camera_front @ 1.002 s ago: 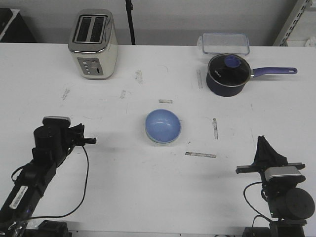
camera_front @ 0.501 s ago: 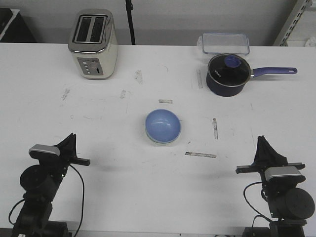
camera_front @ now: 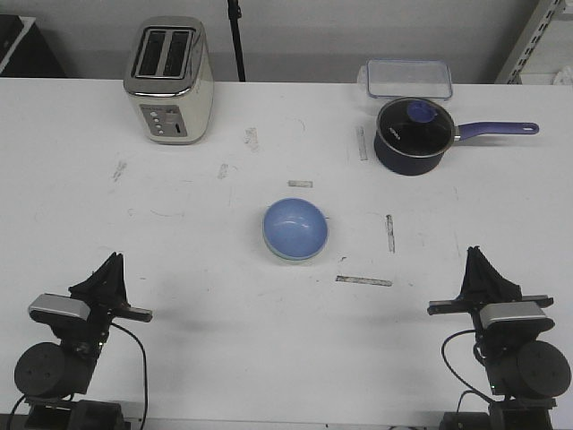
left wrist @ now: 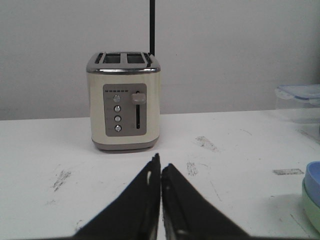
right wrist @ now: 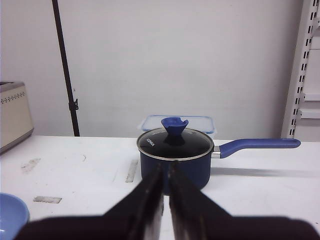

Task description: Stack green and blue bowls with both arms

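The pale blue bowl (camera_front: 295,227) sits nested inside the pale green bowl (camera_front: 295,259) at the middle of the table; only a thin green rim shows under it. In the left wrist view the blue bowl (left wrist: 313,179) lies over the green bowl (left wrist: 310,210) at the frame's edge. An edge of the blue bowl also shows in the right wrist view (right wrist: 10,215). My left gripper (camera_front: 114,261) is shut and empty at the near left, well apart from the bowls; it also shows in its wrist view (left wrist: 160,164). My right gripper (camera_front: 474,253) is shut and empty at the near right, and in its wrist view (right wrist: 166,167).
A cream toaster (camera_front: 168,79) stands at the far left. A dark navy saucepan (camera_front: 412,134) with a lid and long handle stands at the far right, a clear lidded box (camera_front: 407,78) behind it. Bits of tape mark the table (camera_front: 269,340).
My left arm has drawn back a little further to the near left edge and now points forward. The right arm and the bowls have not moved.
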